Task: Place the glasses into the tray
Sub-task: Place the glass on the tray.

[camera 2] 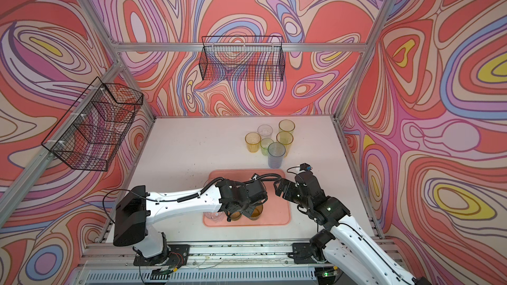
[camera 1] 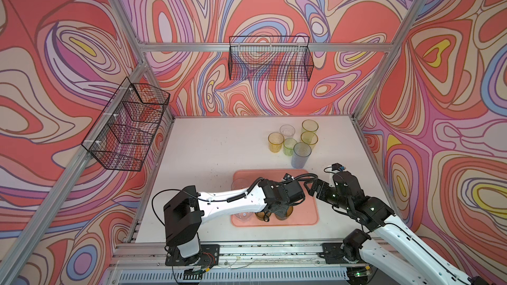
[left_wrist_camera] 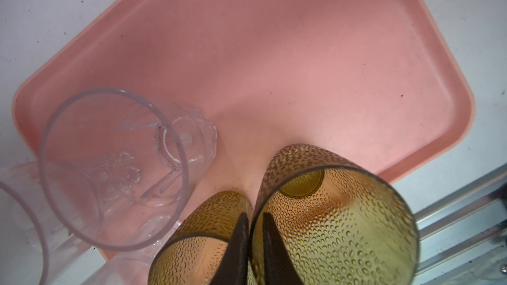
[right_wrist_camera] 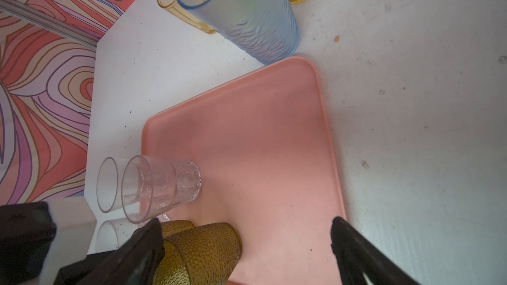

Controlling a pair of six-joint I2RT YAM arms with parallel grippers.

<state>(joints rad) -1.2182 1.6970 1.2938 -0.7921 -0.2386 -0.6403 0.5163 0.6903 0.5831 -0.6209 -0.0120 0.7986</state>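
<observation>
Nearest, along the front edge of the pink tray (camera 1: pixel 307 216): two dimpled brown glasses (left_wrist_camera: pixel 329 228), upright on it and touching side by side. Left gripper (left_wrist_camera: pixel 254 216) down over the pair, fingers (left_wrist_camera: pixel 238 248) close together astride the wall of one glass, one inside and one outside in the gap between the two (pinching the wall or just clear of it: cannot tell). Beside these, towards the tray's left edge, clear glasses (left_wrist_camera: pixel 115 171), also upright. Right gripper (right_wrist_camera: pixel 245 222) hanging over the tray's right half, fingers (right_wrist_camera: pixel 348 242) spread wide apart. Beyond the tray's far right corner, on the white table (camera 1: pixel 214 146), six more glasses bunched together and upright: a tall blue glass (camera 1: pixel 301 154) just beside the tray, with green, yellow and clear ones behind. Farthest off, on the left and back walls, two black wire baskets (camera 1: pixel 270 58).
</observation>
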